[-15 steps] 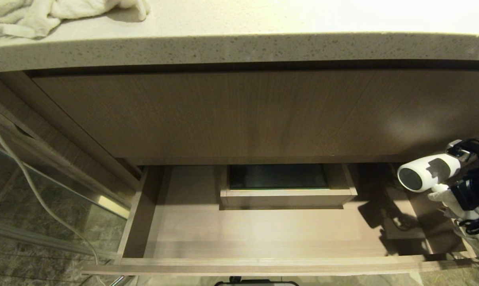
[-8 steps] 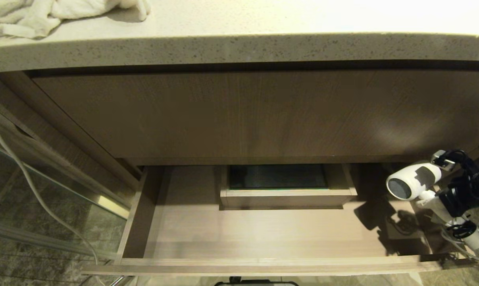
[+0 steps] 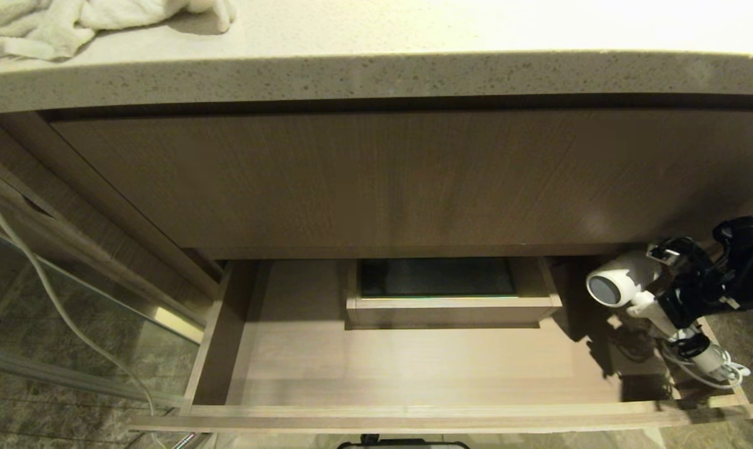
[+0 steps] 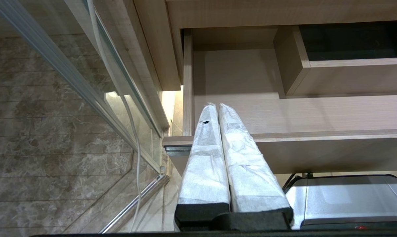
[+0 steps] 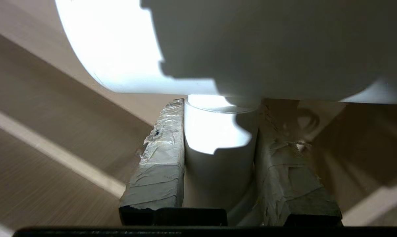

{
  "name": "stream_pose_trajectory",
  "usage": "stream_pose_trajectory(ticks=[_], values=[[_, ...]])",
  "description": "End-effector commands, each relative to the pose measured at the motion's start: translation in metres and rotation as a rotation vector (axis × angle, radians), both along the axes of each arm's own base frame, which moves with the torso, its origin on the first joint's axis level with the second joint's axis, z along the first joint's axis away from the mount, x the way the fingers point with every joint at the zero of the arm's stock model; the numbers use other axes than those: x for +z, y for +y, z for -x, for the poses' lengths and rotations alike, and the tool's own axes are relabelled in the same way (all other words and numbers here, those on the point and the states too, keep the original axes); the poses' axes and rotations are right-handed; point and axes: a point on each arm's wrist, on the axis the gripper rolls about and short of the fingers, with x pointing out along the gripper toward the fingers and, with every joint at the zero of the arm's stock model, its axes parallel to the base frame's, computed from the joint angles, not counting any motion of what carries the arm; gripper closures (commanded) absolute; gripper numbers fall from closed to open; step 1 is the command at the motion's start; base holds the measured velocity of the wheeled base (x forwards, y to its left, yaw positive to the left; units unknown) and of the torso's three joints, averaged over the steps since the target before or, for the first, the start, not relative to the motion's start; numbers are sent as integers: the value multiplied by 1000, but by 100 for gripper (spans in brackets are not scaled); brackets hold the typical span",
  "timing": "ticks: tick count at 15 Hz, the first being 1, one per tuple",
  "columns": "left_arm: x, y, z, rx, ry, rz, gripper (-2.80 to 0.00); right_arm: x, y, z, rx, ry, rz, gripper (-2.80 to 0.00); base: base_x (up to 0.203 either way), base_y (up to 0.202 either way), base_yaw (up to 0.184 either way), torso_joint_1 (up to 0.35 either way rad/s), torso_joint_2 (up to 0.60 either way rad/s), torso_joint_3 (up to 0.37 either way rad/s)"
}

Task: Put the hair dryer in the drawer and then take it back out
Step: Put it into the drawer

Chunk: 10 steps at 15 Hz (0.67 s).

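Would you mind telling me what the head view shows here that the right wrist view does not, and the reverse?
Only the head view shows the towel on the countertop, the inner wooden box and the dryer's dark round end over the open drawer's right side. Only the right wrist view shows the fingers clamped on the white handle. Both show the hair dryer held by the right gripper above the drawer.
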Motion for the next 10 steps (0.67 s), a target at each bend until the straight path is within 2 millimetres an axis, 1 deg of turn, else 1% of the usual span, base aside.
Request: stream_pose_trajectory(ticks=[1,2,4,5,8,10], values=[[0,0,0,0,3,1,0,-28,-4,-21,17,10,-7,0,0,0,0,0,0,0],[0,0,0,0,3,1,0,-31,-6,-27,19,-7,-1,0,0,0,0,0,0,0],[0,0,0,0,3,1,0,-32,-8,-30,28,-20,-14,0,0,0,0,0,0,0],[0,0,0,0,1,0,0,-32,-8,-30,31,-21,-16,-280,0,0,0,0,0,0],[0,0,0,0,3,1,0,-26,-7,-27,25,-26,-16,-280,0,0,0,0,0,0],[0,0,0,0,3,1,0,-8,-5,-14,18,-35,-12,-280,0,0,0,0,0,0]])
